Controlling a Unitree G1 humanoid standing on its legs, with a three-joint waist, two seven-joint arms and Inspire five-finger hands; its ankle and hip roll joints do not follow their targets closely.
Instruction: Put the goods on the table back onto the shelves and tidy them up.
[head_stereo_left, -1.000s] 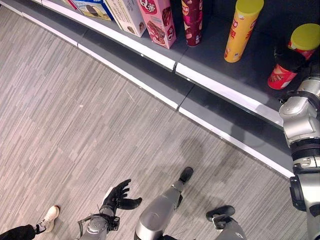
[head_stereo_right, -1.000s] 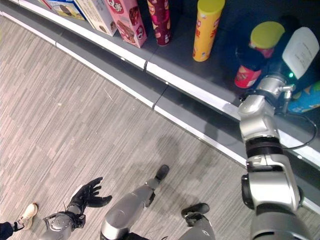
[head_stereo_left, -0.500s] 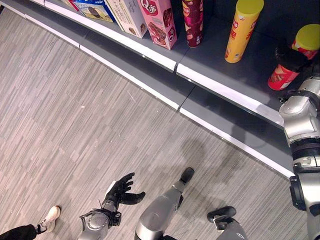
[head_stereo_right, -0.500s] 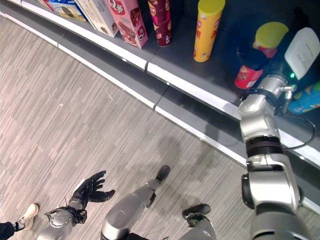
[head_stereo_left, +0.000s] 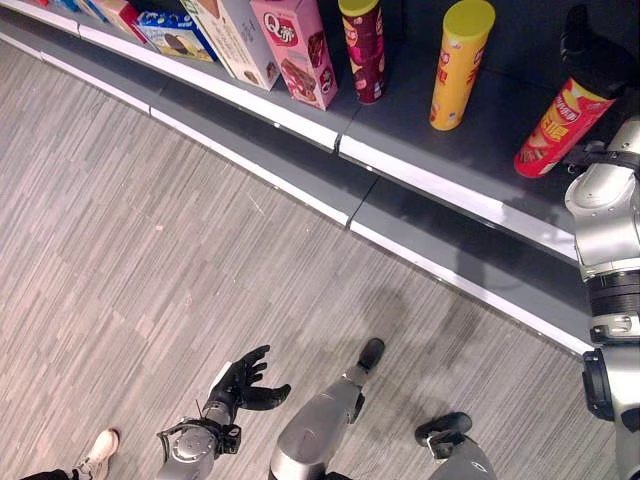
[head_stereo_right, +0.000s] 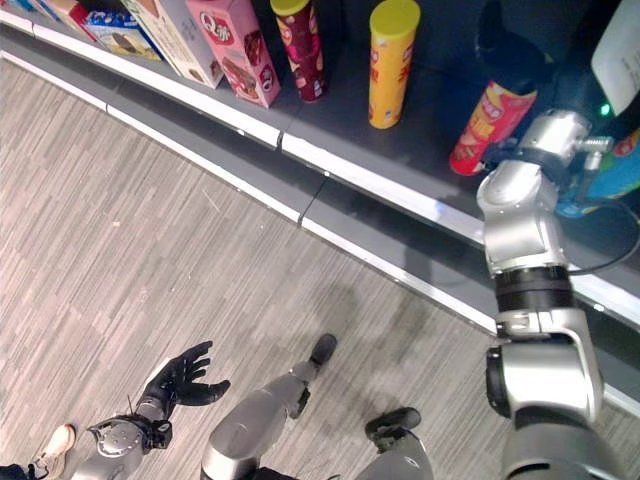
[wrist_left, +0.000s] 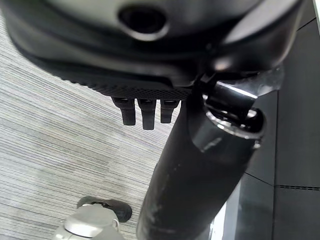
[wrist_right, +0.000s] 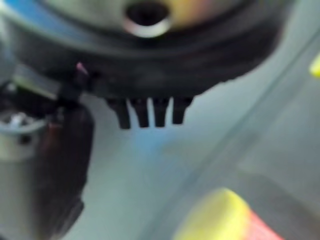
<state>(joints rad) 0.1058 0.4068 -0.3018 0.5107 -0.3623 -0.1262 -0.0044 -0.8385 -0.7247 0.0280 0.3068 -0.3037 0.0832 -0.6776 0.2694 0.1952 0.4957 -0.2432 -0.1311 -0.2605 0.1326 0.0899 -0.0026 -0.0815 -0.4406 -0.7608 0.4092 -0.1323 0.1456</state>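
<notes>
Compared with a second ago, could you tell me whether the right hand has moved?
Yes: judged against the red can, the right hand has gone from the can's middle to its top end, straight up.

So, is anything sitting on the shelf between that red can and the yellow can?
Nothing visible does. The shelf is bare between the red can, standing under the right hand, and the upright yellow can.

Grey wood-grain floor (head_stereo_left: 150, 250) — a person's shoe (head_stereo_left: 98, 451) (pale).
</notes>
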